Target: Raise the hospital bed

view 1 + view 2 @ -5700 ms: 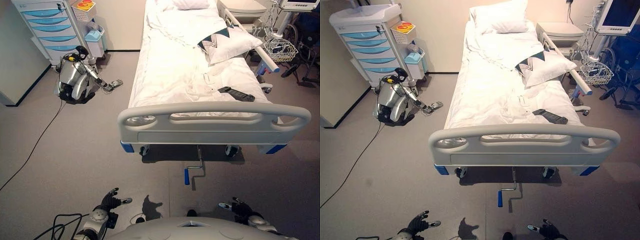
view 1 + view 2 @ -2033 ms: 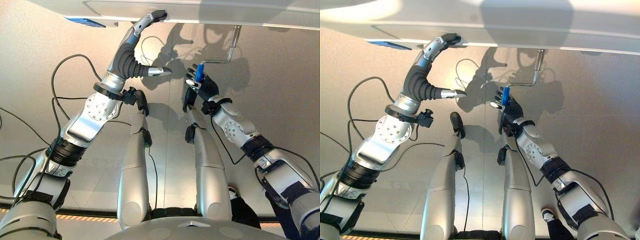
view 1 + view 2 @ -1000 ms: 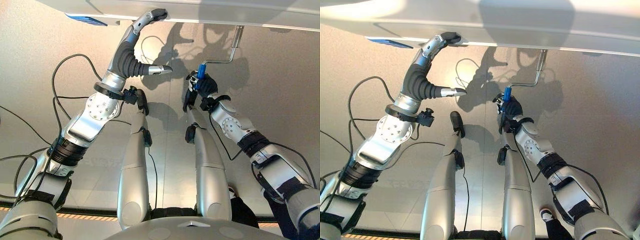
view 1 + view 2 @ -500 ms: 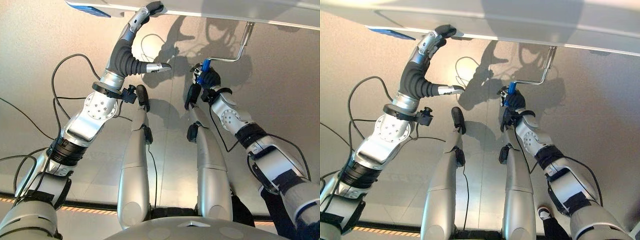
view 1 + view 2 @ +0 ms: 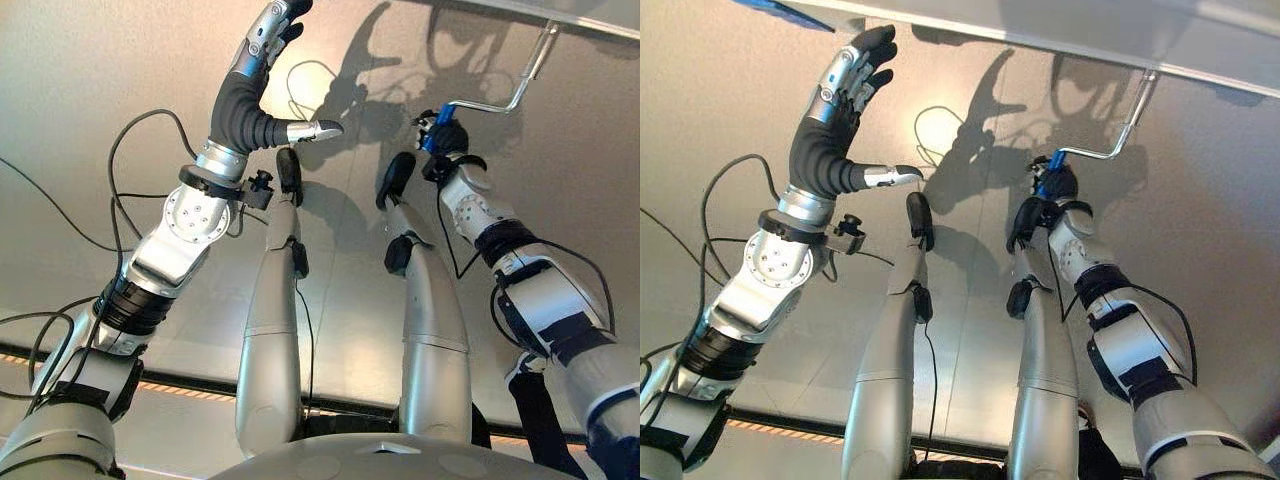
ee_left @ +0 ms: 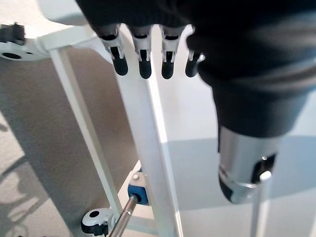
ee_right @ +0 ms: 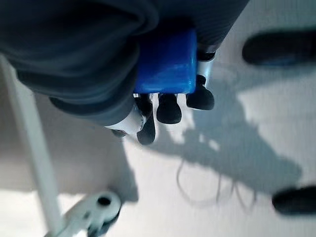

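The bed's crank (image 5: 1110,152) is a bent metal rod that hangs under the white footboard (image 5: 1060,28) and ends in a blue handle (image 5: 1051,162). My right hand (image 5: 1058,186) is shut on that handle just above the floor. In the right wrist view its fingers (image 7: 168,106) curl round the blue handle (image 7: 165,64). My left hand (image 5: 843,78) is raised just below the footboard's lower edge, open with straight fingers and the thumb spread, touching nothing. The left wrist view shows its fingers (image 6: 143,61) before a white bar of the bed frame (image 6: 148,133).
Under the bed a castor wheel (image 6: 96,219) and a blue corner piece (image 6: 136,190) stand by the frame. Grey floor (image 5: 90,110) spreads to the left of the arms. An orange-striped edge (image 5: 190,390) crosses the floor near me.
The whole view has shifted, so the camera moved. My left hand has turned and its fingers have stayed open. My right hand has moved down and closed on the blue handle.
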